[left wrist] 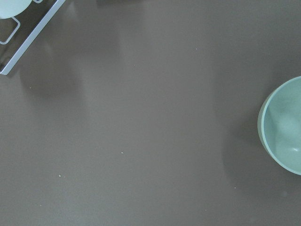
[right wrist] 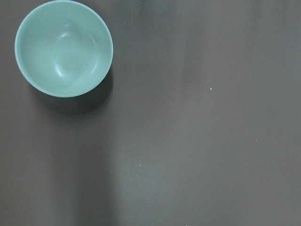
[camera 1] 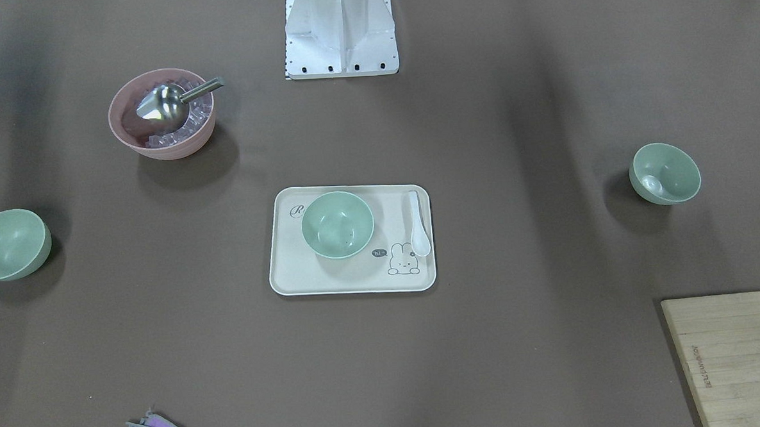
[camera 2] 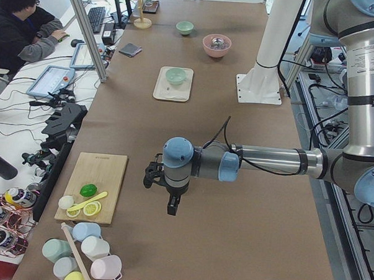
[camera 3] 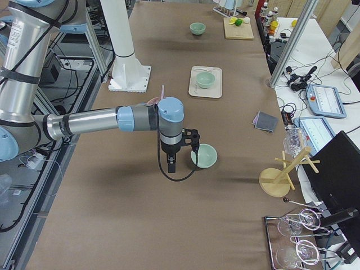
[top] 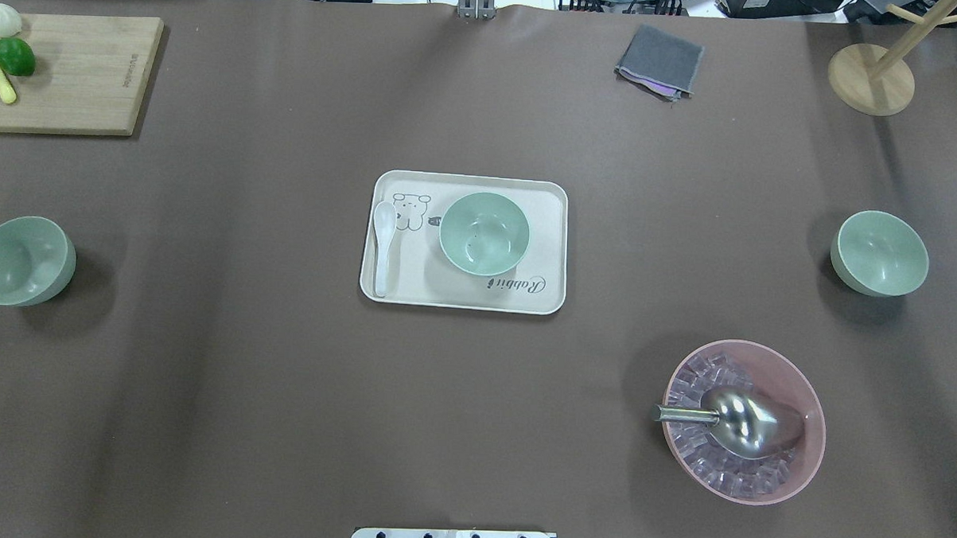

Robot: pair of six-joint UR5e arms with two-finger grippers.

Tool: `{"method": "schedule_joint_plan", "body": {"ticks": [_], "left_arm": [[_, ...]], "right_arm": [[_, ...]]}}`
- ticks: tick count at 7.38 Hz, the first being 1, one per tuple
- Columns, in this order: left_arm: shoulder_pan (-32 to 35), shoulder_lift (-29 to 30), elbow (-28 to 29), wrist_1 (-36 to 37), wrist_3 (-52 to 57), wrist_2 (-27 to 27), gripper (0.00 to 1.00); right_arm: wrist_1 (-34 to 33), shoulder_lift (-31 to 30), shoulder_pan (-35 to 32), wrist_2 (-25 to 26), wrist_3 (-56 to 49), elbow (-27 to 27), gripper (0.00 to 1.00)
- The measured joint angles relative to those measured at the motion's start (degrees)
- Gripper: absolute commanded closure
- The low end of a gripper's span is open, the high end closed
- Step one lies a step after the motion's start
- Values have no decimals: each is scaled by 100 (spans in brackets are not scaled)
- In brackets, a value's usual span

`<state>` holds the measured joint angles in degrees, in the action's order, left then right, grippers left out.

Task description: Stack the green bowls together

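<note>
Three green bowls are sitting upright and well apart, none nested in another. In the overhead view the tray green bowl point(top: 484, 233) is resting at frame centre on a cream tray point(top: 541, 297), beside a white spoon point(top: 383, 246) lying along the tray's left side. The left-edge green bowl point(top: 21, 260) is standing on the bare bench point(top: 243, 388) at the far left of the frame. The right-side green bowl point(top: 879, 253) is standing at the far right, above a pink bowl point(top: 810, 392) that is carrying a metal scoop point(top: 748, 423). The left hand point(camera 2: 153, 179) is showing only in the left side view, where it is hanging above the bench near a wooden cutting board point(camera 2: 102, 173). Its wrist view is catching the left-edge green bowl at the right edge of the frame. The right hand point(camera 3: 193, 147) is showing only in the right side view, hanging just beside the right-side green bowl. Its wrist view is placing that bowl in the upper left corner. For both hands, the finger spacing cannot be told from these views.
</note>
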<state>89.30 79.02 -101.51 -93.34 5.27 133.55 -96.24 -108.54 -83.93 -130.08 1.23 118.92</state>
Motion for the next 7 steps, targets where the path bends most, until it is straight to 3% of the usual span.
{"method": "schedule_joint_plan", "body": {"ticks": [7], "left_arm": [[-14,102,-319,-1,8,-1,2]], "right_arm": [[44,90,0,-9,-17,48,0]]}}
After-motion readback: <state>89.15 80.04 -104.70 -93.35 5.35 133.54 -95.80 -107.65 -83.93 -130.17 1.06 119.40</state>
